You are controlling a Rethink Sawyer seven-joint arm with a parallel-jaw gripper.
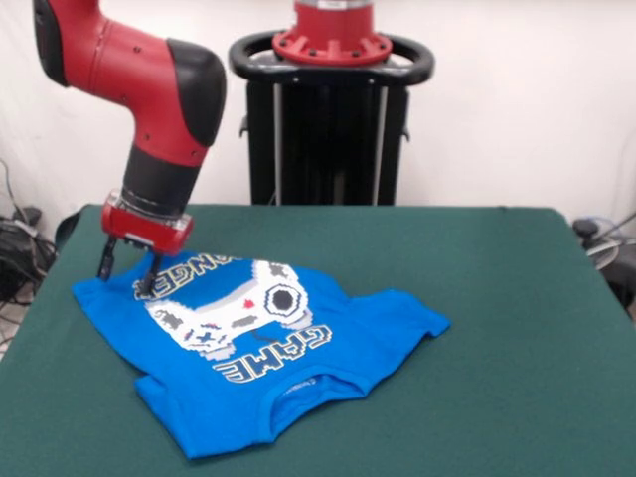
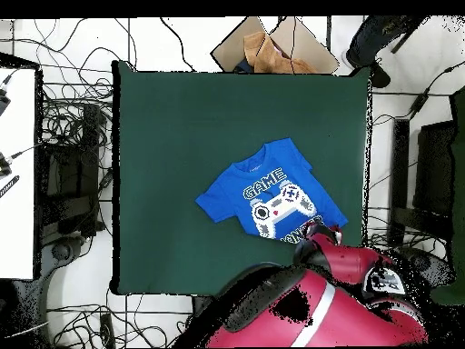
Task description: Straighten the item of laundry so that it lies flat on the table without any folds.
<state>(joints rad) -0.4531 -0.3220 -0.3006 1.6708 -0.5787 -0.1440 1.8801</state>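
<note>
The bright blue T-shirt (image 1: 260, 350) lies print-up on the dark green table (image 1: 497, 328), its collar toward the front camera and its hem toward the robot. The controller print and "GAME CHANGER" lettering show. The cloth is rumpled near the collar and the right sleeve. My gripper (image 1: 125, 270) hangs at the shirt's far left hem corner, two dark fingers apart and open, tips at the cloth's edge. In the overhead view the shirt (image 2: 272, 198) lies right of the table's middle (image 2: 182, 127), and the red arm covers its lower hem corner; the gripper is hidden there.
The black pedestal (image 1: 328, 119) stands at the table's far edge. Cables and equipment lie on the floor left of the table (image 2: 64, 173). A cardboard box (image 2: 268, 50) sits beyond the far edge in the overhead view.
</note>
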